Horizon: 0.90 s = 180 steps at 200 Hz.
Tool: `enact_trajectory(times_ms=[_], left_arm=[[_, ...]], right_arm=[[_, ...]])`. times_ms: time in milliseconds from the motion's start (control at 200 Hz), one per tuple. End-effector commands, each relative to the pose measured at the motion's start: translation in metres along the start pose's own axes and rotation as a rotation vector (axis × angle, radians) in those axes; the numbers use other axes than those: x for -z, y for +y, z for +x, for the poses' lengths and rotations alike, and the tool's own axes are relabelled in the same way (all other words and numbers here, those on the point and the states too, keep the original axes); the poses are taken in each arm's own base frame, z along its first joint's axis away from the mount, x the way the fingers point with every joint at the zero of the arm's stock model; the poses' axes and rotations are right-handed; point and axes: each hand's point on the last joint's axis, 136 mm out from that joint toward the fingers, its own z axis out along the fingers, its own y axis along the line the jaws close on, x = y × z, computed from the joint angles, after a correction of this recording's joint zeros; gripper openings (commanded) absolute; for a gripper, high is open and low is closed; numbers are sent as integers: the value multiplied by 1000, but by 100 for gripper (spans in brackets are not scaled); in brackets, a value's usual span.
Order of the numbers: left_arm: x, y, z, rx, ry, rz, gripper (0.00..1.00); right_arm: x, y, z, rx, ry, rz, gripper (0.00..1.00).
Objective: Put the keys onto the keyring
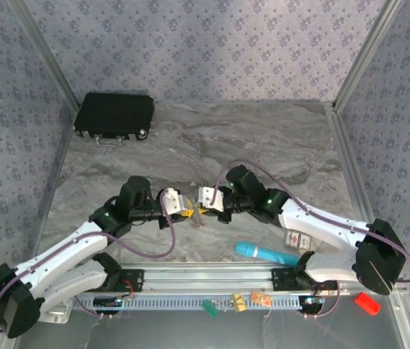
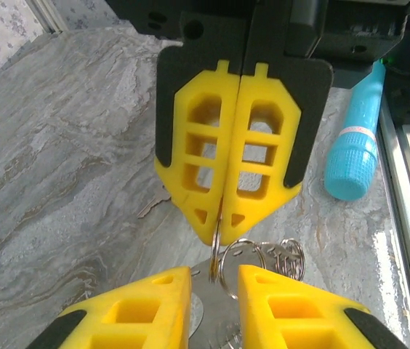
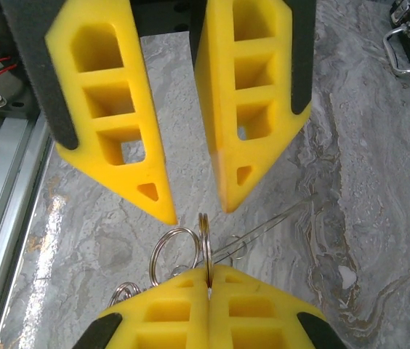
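Right gripper pinching keyring edge-on, loop standing upright toward left gripper, its fingers gaping, two more silvery rings lying beside, up-left of one turquoise cylinder.

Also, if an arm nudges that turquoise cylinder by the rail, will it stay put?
Probably not: the turquoise cylinder lies on its side on the smooth table, so a sideways nudge likely rolls it. It looks like light plastic, so little resists. Its ribbed end may grip slightly.
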Motion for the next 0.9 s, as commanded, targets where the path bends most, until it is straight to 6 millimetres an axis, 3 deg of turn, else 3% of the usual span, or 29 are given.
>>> enact_trajectory(times_ms=[0,155,470,780,894], left_arm=[[1,-2,-10,-9,-39,22,21],[0,-1,-8,-8,-30,15,15],[-2,3,-2,-1,-4,-4,15],[-2,3,-2,4,-7,-4,0],[-2,4,-7,12,-56,-20,0]], right_arm=[[0,-4,-11,27,2,7,0],[0,-2,-15,33,-5,-1,0],[2,3,-24,43,-35,-14,0],[11,-3,-34,19,-125,31,0],[27,-15,-31,-36,-235,96,32]])
